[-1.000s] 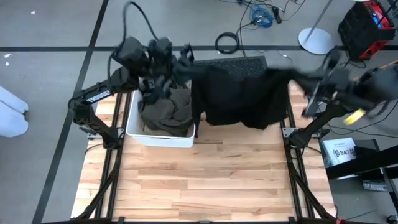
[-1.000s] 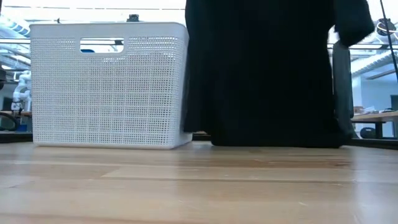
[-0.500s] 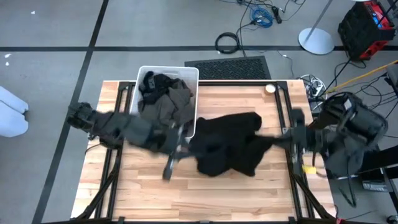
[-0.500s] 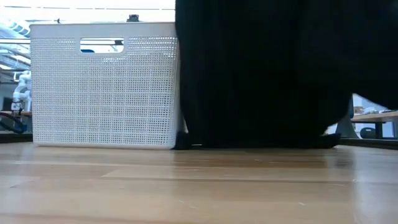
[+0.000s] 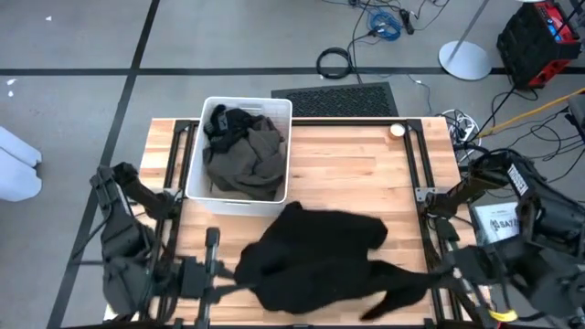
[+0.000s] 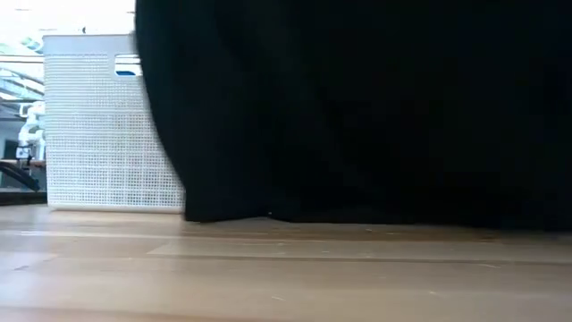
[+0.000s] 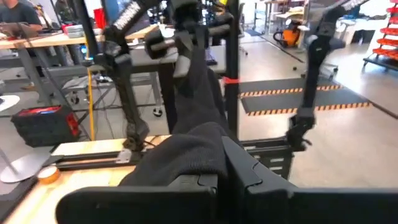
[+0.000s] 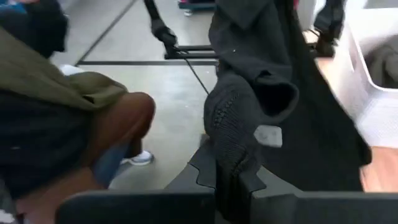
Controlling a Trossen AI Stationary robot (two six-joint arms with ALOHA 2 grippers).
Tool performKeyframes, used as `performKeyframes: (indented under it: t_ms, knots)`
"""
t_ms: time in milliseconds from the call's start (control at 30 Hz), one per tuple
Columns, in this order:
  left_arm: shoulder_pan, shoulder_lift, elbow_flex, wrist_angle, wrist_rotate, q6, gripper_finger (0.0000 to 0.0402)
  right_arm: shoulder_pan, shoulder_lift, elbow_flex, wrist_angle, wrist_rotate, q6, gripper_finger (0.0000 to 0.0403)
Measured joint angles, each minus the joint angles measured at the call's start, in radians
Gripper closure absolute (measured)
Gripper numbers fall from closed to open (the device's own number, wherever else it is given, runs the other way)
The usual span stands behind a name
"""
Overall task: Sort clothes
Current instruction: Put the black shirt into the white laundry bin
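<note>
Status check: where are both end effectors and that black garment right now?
Left end effector and right end effector both shut on black garment, near table's front edge. Garment stretched between them. White bin behind, clear of it.

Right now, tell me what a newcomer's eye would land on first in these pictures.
A large black garment spreads over the near half of the wooden table, stretched between the left gripper and the right gripper, each shut on a bunch of its cloth. In the low view it blocks most of the picture. Behind it, at the table's far left, a white bin holds olive and black clothes.
</note>
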State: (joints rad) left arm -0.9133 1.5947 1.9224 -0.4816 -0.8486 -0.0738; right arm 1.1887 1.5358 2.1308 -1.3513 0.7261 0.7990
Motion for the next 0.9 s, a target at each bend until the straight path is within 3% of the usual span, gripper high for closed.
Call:
performKeyframes:
  t_ms: [167, 300, 367, 467, 567, 633, 900]
  knots:
    - [-0.031, 0.013, 0.000, 0.070, -0.072, -0.025, 0.0397, 0.028, -0.003, 0.048, 0.013, 0.072, -0.102, 0.0403]
    - [-0.025, 0.012, 0.000, 0.064, -0.241, 0.005, 0.0397, -0.004, -0.016, 0.105, -0.020, 0.208, -0.208, 0.0403]
    - [0.000, 0.009, 0.000, -0.013, -0.321, -0.039, 0.0397, -0.052, -0.034, 0.109, -0.105, 0.217, -0.185, 0.0403]
    - [0.065, 0.007, 0.000, -0.301, -0.322, -0.306, 0.0398, -0.154, -0.049, 0.081, -0.218, 0.207, -0.049, 0.0403]
    - [0.123, 0.008, -0.076, -0.546, -0.312, -0.603, 0.0398, -0.248, -0.084, -0.034, -0.155, 0.111, -0.129, 0.0403]
    - [0.141, 0.010, -0.157, -0.596, -0.311, -0.743, 0.0398, -0.301, -0.098, -0.121, -0.224, 0.078, -0.059, 0.0403]
    - [0.146, 0.011, -0.479, -0.454, -0.250, -0.942, 0.0398, -0.442, -0.224, -0.655, -0.064, -0.138, 0.102, 0.0403]
